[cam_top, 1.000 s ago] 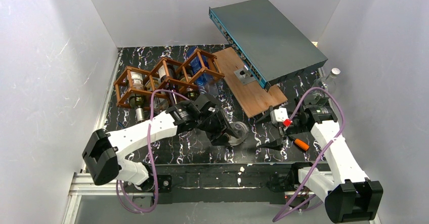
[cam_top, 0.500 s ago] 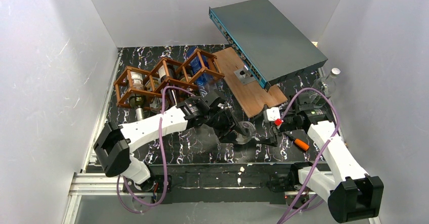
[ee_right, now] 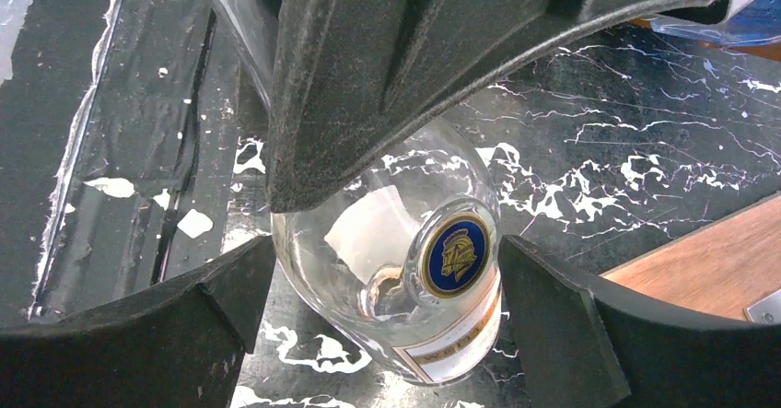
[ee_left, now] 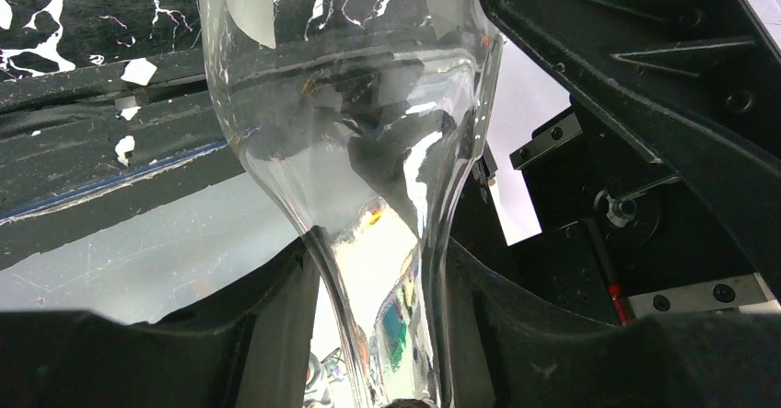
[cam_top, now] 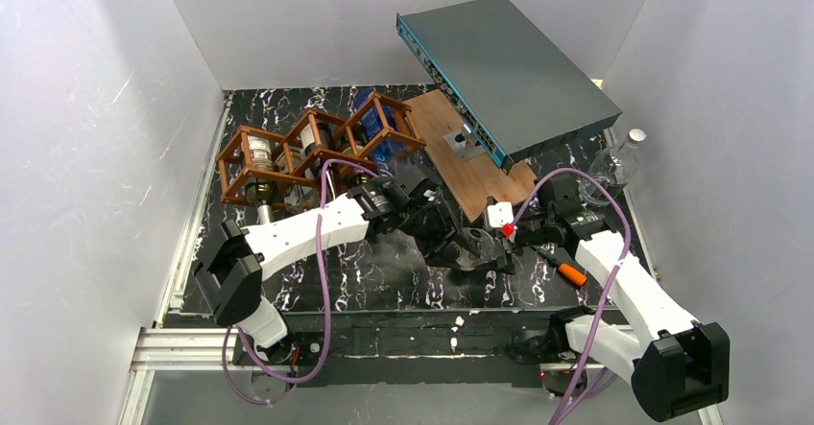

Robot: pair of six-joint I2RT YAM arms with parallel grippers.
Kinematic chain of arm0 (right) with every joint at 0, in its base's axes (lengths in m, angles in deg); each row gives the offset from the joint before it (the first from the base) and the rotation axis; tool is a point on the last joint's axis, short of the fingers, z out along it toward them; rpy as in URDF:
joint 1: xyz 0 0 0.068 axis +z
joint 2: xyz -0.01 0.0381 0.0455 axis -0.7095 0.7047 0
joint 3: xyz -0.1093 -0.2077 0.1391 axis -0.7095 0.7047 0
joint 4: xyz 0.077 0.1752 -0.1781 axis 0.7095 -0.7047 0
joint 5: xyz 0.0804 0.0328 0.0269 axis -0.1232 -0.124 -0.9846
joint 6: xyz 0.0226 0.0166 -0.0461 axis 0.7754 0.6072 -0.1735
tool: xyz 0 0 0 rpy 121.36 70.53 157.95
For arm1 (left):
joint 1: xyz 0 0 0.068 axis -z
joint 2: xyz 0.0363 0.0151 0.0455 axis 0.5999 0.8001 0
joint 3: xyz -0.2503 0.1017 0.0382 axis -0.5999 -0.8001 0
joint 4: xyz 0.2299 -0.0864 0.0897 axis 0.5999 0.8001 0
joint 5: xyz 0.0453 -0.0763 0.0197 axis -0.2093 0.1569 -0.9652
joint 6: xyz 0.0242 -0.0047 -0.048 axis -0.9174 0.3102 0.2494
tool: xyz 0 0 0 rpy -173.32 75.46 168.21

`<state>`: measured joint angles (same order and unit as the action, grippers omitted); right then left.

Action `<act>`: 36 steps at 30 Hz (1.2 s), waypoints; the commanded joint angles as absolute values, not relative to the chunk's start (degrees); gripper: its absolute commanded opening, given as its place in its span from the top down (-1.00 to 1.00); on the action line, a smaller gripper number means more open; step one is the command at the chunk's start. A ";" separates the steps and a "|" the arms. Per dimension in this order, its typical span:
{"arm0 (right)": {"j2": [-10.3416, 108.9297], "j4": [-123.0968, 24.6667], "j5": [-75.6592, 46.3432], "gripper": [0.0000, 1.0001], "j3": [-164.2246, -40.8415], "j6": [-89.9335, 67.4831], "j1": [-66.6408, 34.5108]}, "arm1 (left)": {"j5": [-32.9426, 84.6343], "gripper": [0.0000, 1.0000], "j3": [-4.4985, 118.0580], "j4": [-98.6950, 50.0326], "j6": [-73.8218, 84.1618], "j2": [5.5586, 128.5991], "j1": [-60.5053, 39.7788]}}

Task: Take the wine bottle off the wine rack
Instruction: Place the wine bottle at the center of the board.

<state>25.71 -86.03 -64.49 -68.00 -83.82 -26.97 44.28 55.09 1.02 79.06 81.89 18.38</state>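
Note:
The wine bottle (cam_top: 477, 246) is clear glass with a blue and gold emblem (ee_right: 454, 255) and a pale label. It is off the wine rack (cam_top: 307, 147), held low over the black marbled table in front of the wooden board. My left gripper (ee_left: 378, 334) is shut on its narrow neck (ee_left: 387, 297), and the wider body rises above the fingers. My right gripper (ee_right: 387, 325) is open, one finger on each side of the bottle's body (ee_right: 396, 270), with no gap showing on either side. In the top view the two grippers meet at the bottle.
Other bottles lie in the rack's cells (cam_top: 259, 152). A flat wooden board (cam_top: 470, 161) leans at the back centre under a grey box (cam_top: 509, 65). A clear bottle (cam_top: 619, 161) stands at the far right, and an orange-handled tool (cam_top: 572, 273) lies by the right arm.
My left arm has carried the bottle to the right, away from the rack. My right arm has swung left to meet it, and its fingers now straddle the bottle's body.

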 commanded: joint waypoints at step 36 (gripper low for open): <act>29.37 -79.44 -63.23 -0.97 -68.47 -68.98 -25.96 | 51.68 -0.62 48.89 -17.11 76.78 72.09 13.06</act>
